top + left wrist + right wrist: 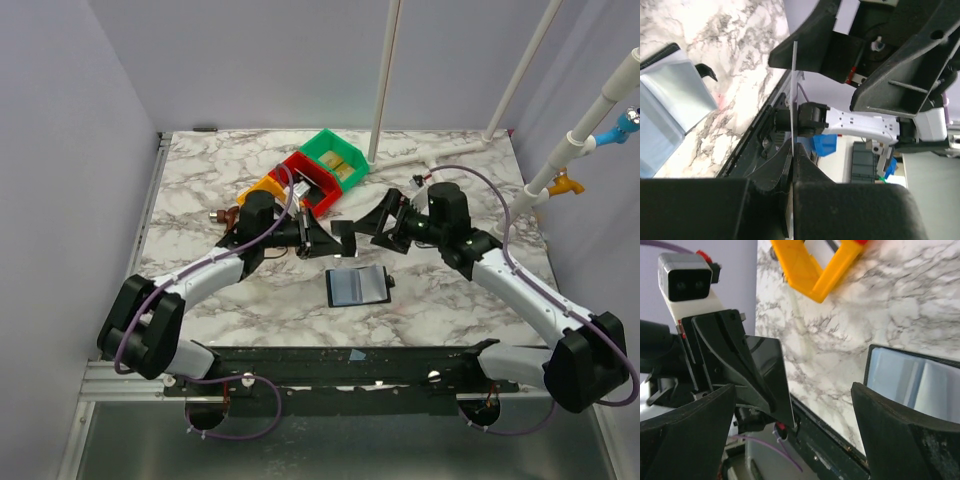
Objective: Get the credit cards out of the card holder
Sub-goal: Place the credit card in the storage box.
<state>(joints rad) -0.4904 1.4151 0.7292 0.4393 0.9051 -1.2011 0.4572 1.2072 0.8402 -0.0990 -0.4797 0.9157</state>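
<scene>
The card (772,370) is out of the holder (357,287) and up in the air, pinched on edge in the left gripper (322,240), whose jaws are closed tight on its lower part. From the left wrist it shows only as a thin pale line standing up out of the fingers (812,172), and from the right wrist its broad face looks dark and glossy. In the top view it hangs at about 12 o'clock from the holder, well above the table (200,180) and clear of it. The holder lies flat and spread open on the marble near the middle of the table, its two bluish-grey inner faces turned up inside a black border. A small black tab sticks out at its 3 o'clock side. The right gripper (792,390) faces the card from 3 o'clock with its jaws spread wide and nothing gripped between them. One of its fingers (807,45) stands just beside the card's upper end, though from here I can't make out whether it touches. The left gripper reaches in from 9 o'clock, so the two arms meet nose to nose over the table with the card between them. Further out, at about 11 o'clock from the card, three small bins sit in a touching row that slants away toward the back wall. They run yellow (258,188) nearest the left arm, then red (300,165), then green (322,140) farthest back.
</scene>
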